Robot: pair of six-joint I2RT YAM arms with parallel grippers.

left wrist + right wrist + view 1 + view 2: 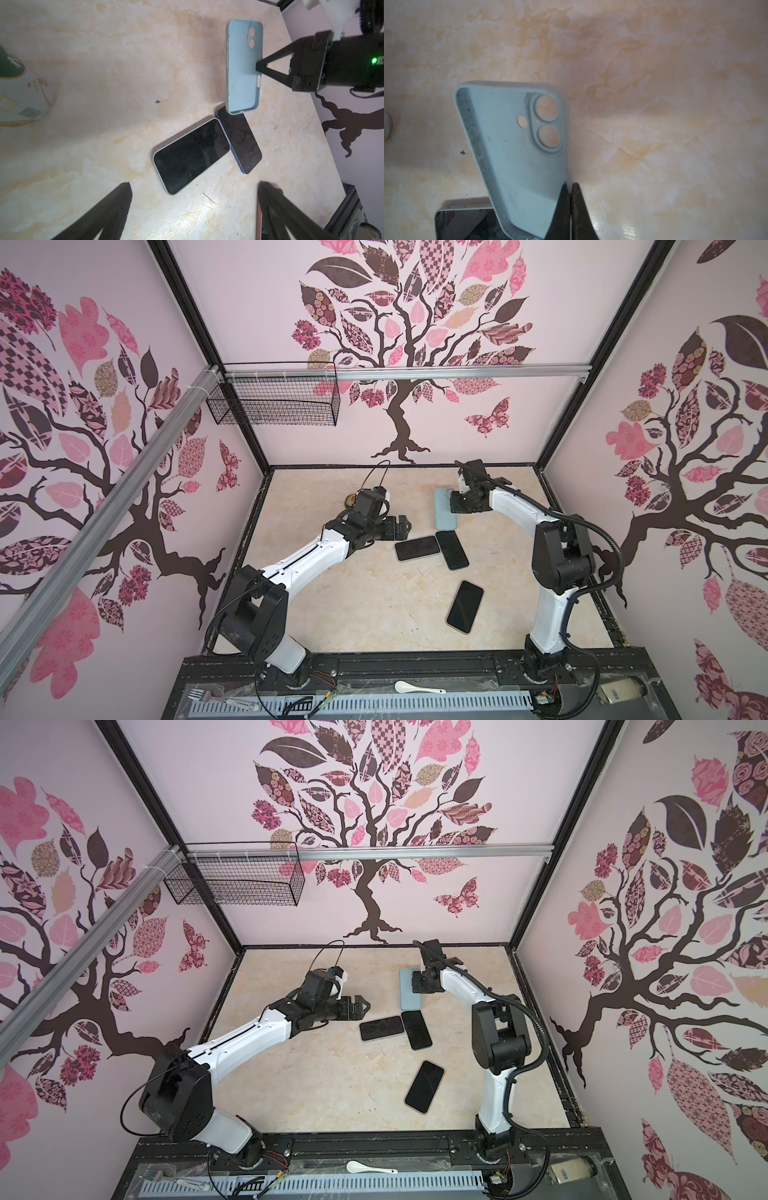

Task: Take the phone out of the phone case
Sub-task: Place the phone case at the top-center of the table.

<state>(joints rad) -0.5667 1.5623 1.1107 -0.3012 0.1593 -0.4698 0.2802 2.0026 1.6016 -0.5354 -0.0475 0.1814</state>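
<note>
And the phone case (243,68) is empty: pale blue, inside face showing, with the table visible straight through its camera holes. It hangs tilted, its lower end over the top corner of the dark blue phone (241,141). Whether the two touch, I cannot tell. That bare phone lies flat on the table (353,605) with no shell on it and looks like the one that belongs to the case, so I'd call the extraction itself done.

The right end effector (258,67) is pinched together on one long side wall of the case. That thin-edge hold suits peeling off a soft shell and carrying it away. Close against the dark blue phone lies a second phone (192,155) with a pale rim, possibly another case.

The left end effector (195,187) hovers near these two, fingers spread wide with nothing between them, placed, I'd guess, to pin or pick up a phone. A third phone (465,606) lies well apart, nearer the arm bases. A labelled tin (18,93) stands beyond the left wrist. The likely remaining step is to set the case down clear of the phones.
</note>
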